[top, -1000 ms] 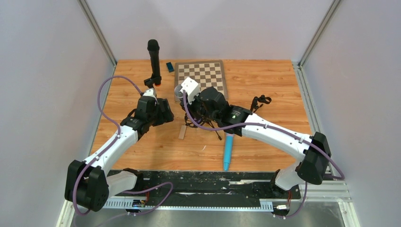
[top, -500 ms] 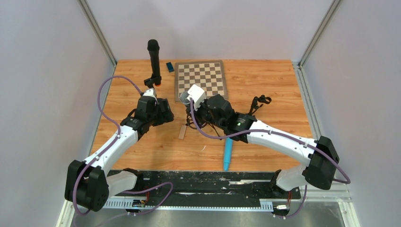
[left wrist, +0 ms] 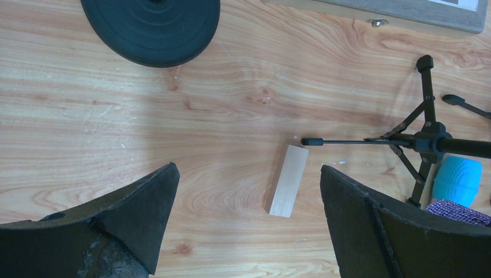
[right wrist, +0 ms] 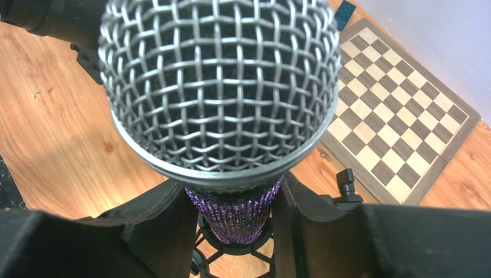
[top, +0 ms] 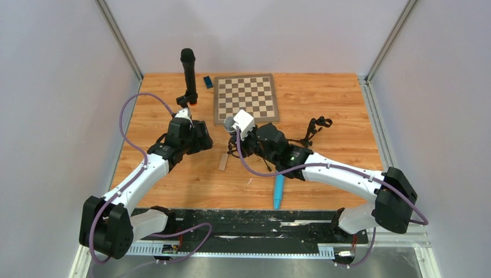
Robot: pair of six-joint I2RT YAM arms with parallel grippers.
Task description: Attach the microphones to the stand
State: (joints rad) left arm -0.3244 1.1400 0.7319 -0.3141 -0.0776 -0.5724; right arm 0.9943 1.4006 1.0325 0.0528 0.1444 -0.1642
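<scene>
A: Overhead?
B: The black microphone (top: 187, 69) is standing upright at the desk's (top: 324, 98) far left; the light blue microphone (top: 278, 194) is lying near the front edge.
A: Left wrist?
B: The left tool (left wrist: 249, 174) is hanging spread wide above a wooden block (left wrist: 288, 188).
A: Right wrist?
B: The right tool (right wrist: 231, 205) is gripping the purple microphone's (right wrist: 220, 98) body.

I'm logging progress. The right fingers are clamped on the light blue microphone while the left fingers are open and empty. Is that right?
Not quite. The right fingers are clamped on the purple microphone with the silver grille, as the right wrist view shows; the light blue microphone lies on the table. The left fingers are open and empty, as stated.
</scene>
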